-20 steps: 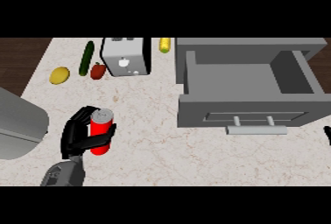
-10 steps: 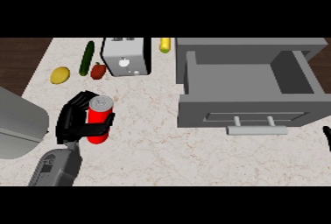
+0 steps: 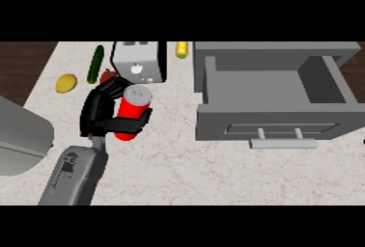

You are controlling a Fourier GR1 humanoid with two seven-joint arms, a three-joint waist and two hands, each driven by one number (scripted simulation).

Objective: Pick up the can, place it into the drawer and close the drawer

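Note:
The can [image 3: 133, 112] is red with a grey lid and stands tilted above the counter, left of centre. My left hand [image 3: 100, 111] is shut on it, with fingers curled round its left side and lower body. The grey drawer [image 3: 271, 123] stands open at the right, and its inside shows nothing in it. The handle [image 3: 282, 142] on the drawer's front faces me. Between can and drawer front lies a stretch of bare counter. Only a dark sliver of my right hand [image 3: 363, 142] shows at the right edge.
Just behind the can stands a grey toaster [image 3: 139, 62]. A cucumber [image 3: 95, 65], a lemon [image 3: 65, 83] and a small red item [image 3: 107, 76] lie at the back left. A yellow item [image 3: 182, 49] lies behind the drawer's left corner. A large grey appliance [image 3: 21, 140] fills the left edge.
My left hand has carried the can away from me, towards the toaster, and a little to the right. More of the forearm shows now. The drawer has not moved.

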